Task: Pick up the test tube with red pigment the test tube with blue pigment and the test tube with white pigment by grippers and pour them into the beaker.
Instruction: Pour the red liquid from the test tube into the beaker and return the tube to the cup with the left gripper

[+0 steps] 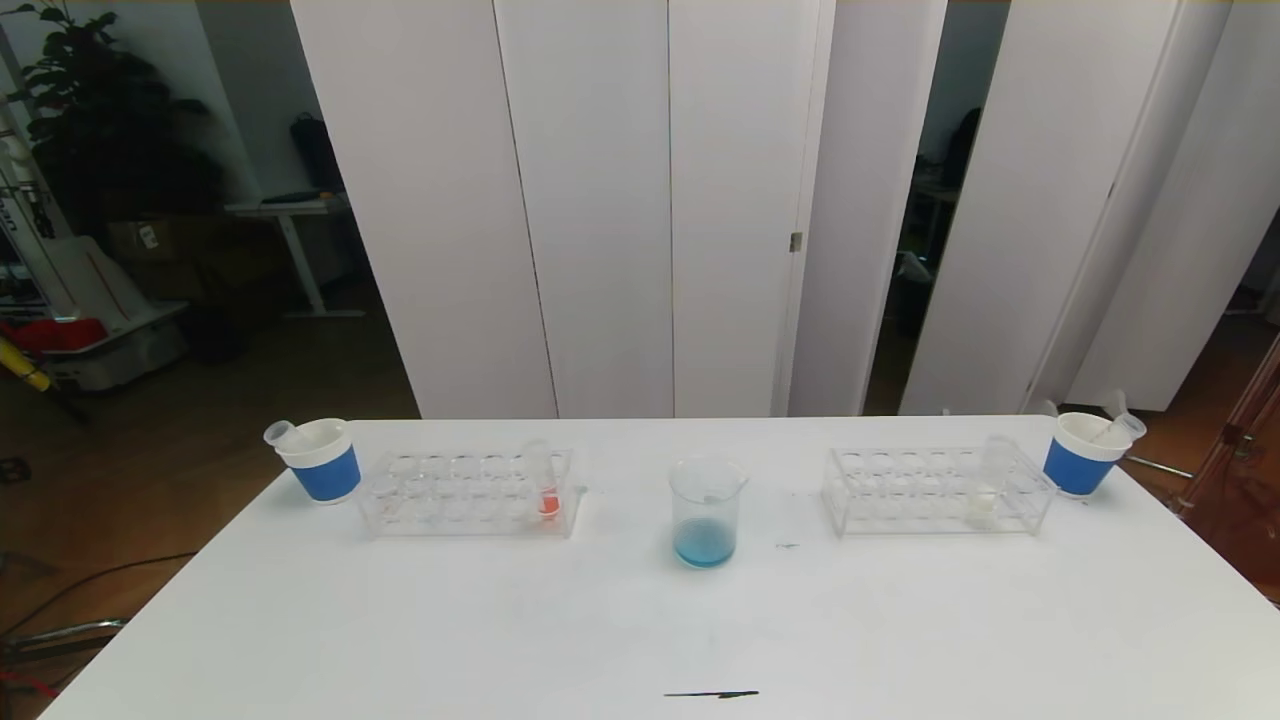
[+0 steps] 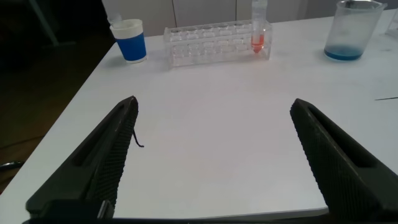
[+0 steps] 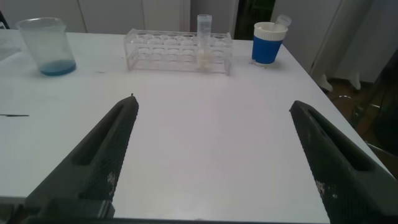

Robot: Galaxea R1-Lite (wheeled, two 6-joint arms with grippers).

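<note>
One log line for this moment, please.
beaker: blue liquid inside | red tube: in left rack | white tube: in right rack | left tool: open, empty | right tool: open, empty

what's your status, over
Left gripper, right gripper open, empty. Beaker holds blue. Red tube, white tube racked. Path clear.

Beaker (image 1: pixel 706 512): clear, blue liquid at bottom. Left rack tube (image 1: pixel 546 480): orange-red liquid. Right rack tube (image 1: pixel 985 480): cream-white liquid. Paper cups (image 1: pixel 322 460): white, blue band. Desk (image 1: pixel 640 620): white.
</note>
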